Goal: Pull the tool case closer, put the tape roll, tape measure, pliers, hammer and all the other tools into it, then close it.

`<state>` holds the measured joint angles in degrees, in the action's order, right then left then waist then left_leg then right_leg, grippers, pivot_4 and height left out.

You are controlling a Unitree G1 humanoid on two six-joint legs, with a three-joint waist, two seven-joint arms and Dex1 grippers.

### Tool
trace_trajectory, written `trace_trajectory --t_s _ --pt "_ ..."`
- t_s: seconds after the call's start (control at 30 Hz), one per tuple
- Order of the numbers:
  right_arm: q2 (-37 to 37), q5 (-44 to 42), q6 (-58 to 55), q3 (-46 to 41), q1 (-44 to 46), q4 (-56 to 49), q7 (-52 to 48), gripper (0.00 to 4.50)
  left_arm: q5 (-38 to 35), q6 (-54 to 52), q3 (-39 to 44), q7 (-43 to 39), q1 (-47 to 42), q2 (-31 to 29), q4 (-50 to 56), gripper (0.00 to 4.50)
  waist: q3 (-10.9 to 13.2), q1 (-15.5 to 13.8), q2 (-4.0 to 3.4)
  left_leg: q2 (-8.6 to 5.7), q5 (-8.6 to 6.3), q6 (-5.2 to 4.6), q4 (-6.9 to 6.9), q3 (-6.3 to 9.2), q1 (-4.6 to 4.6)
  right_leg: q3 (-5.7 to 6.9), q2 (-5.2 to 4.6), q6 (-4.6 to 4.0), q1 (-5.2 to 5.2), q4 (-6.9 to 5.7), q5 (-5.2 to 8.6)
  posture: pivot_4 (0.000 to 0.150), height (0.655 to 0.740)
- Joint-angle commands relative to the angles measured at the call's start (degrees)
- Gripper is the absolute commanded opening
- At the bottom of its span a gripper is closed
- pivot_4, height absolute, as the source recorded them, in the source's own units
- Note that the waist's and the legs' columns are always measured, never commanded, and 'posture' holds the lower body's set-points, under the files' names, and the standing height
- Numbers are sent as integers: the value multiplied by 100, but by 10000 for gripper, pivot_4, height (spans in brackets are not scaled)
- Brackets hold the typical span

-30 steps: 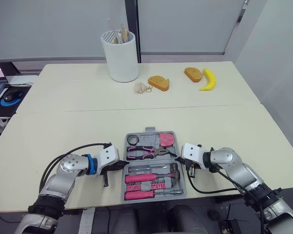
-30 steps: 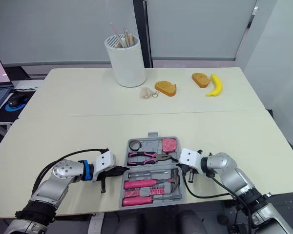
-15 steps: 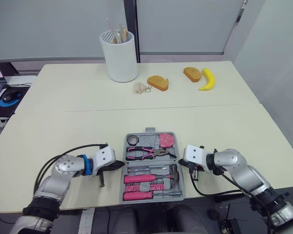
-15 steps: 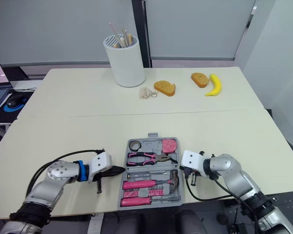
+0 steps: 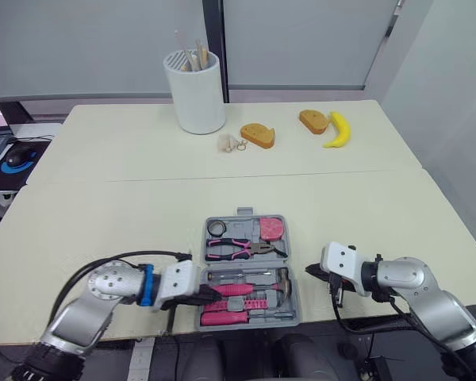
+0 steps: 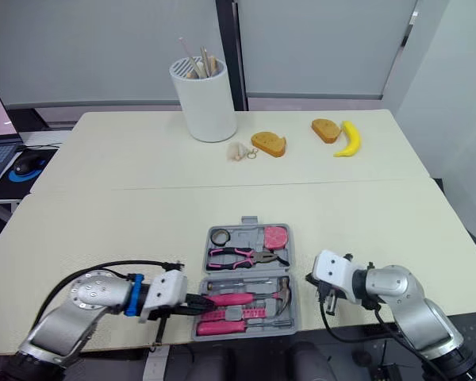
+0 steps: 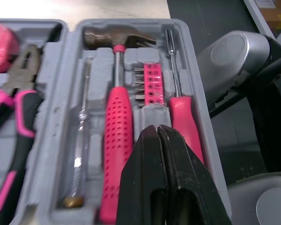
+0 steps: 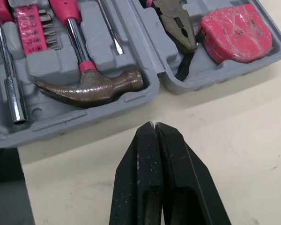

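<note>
Grey tool case (image 7: 61, 93) lies open, tools seated. Left gripper (image 7: 158, 132), fingers pressed together, hovers just beside the hammer (image 7: 117, 122). Right gripper (image 8: 154, 127), likewise closed, sits just outside the case, probably to fold it shut.

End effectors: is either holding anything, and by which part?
Nothing held. Left end effector is shut empty over the tool case; right end effector shut empty beside it.

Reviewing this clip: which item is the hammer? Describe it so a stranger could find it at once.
On the cream table, find the open grey tool case at the near edge and take its half nearest the robot. The hammer lies there; unlike the pink-handled screwdriver beside it, its pink grip ends in a dark curved claw head.
</note>
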<state>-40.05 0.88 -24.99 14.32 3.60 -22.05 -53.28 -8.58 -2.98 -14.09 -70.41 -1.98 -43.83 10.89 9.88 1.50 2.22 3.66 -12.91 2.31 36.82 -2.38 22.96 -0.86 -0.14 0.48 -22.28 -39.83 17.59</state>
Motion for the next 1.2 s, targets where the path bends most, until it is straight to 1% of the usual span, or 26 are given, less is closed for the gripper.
trace_trajectory --t_s 0.03,0.13,0.3,0.47,0.6,0.77,0.97,1.03,1.2 --pt "19 -97 -104 -7 50 -259 61 156 378 112 -317 231 -200 199 -131 0 0 -1 0 0 0 0 1 0 1 0 1 0 0 0 0 1500 7337" --pt "-16 -120 -161 -18 25 -340 61 156 683 215 -576 419 -360 427 -423 0 0 -3 0 -1 0 0 1 0 1 -2 6 0 0 0 0 1500 7337" --pt "-80 -141 -214 -69 -12 -425 59 156 920 336 -734 501 -412 464 -634 0 0 -1 0 0 0 0 0 0 2 -3 6 0 0 1 0 1500 7337" --pt "-78 -187 -315 -133 58 -393 109 156 851 314 -789 419 -420 457 -617 0 -1 -1 0 1 0 0 0 1 1 -1 5 0 1 0 0 1500 7337" --pt "-5 -322 -462 -225 284 -185 158 156 686 371 -754 369 -488 559 -615 0 0 0 0 1 0 0 1 0 0 -2 5 0 1 0 0 1500 7337" --pt "-44 -343 -449 -182 268 -202 152 156 490 362 -605 355 -479 589 -456 0 0 -9 0 1 0 0 1 3 4 0 3 1 1 2 1 1500 7337" --pt "-56 -390 -488 -194 210 -249 150 156 174 331 -485 212 -485 487 -171 0 0 -4 0 2 0 0 0 3 4 0 1 1 1 3 1 1500 7337" --pt "-72 -405 -491 -200 192 -261 149 156 207 347 -515 141 -509 404 -154 0 0 -2 0 1 0 0 0 4 4 1 2 1 1 3 1 1500 7337" --pt "-98 -433 -498 -183 174 -286 168 156 586 580 -700 107 -518 239 -372 0 0 -1 0 0 0 0 -1 3 3 0 4 0 0 3 1 1500 7337"
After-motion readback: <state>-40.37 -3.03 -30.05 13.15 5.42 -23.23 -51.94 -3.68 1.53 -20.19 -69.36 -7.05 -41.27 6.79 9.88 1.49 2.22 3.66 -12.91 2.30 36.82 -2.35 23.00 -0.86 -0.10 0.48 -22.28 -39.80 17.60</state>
